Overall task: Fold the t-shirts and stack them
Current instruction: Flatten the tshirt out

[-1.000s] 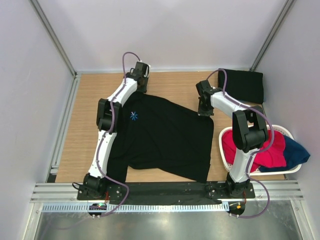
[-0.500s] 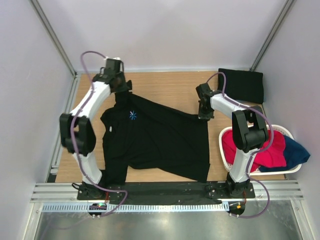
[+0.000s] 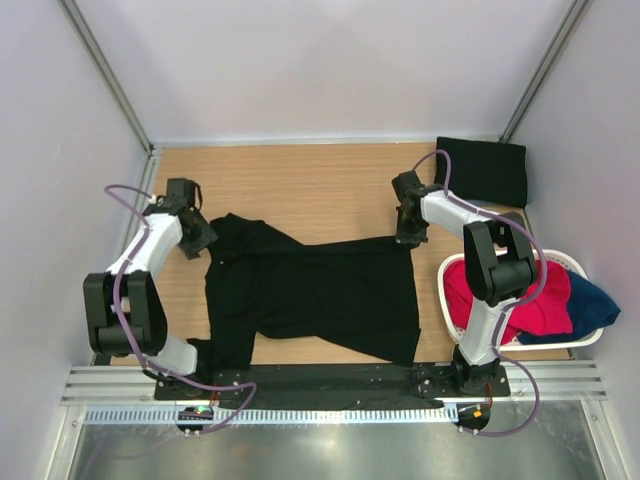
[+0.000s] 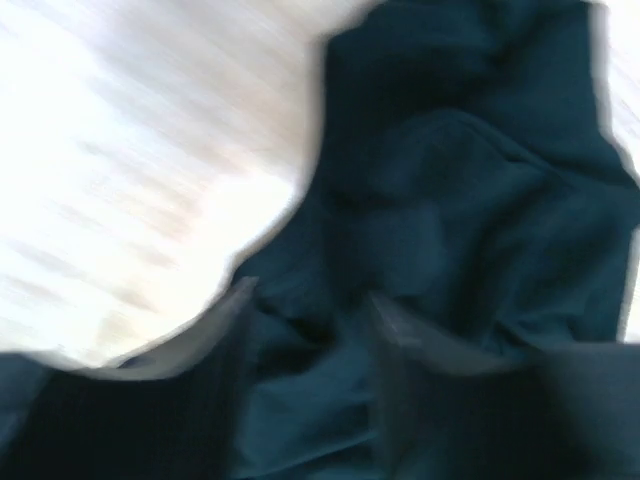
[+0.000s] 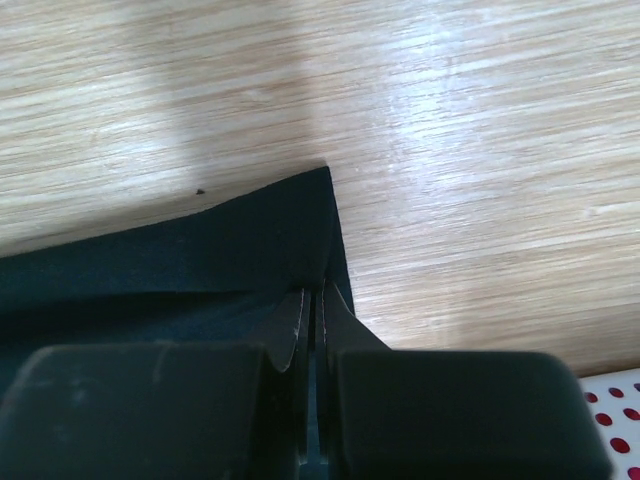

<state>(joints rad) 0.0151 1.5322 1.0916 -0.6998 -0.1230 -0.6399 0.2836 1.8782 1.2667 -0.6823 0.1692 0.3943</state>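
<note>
A black t-shirt (image 3: 330, 290) lies spread across the middle of the wooden table, its upper part bunched and folded over at the left. My left gripper (image 3: 203, 238) hovers at that bunched left end. In the blurred left wrist view its fingers (image 4: 232, 335) stand apart over the dark cloth (image 4: 480, 180), holding nothing. My right gripper (image 3: 405, 236) is shut on the shirt's far right corner (image 5: 290, 215), which is pinched between the closed fingertips (image 5: 300, 310). A second black t-shirt (image 3: 482, 170) lies folded at the back right corner.
A white oval basket (image 3: 447, 292) with red and blue clothes stands at the right, close to the right arm. Bare wood (image 3: 320, 180) shows behind the spread shirt. Pale walls enclose the table on three sides.
My left arm swung from the back middle to the left, dragging the shirt's collar end with it. The blue chest mark no longer shows. The left jaws have opened. The right gripper stayed put.
</note>
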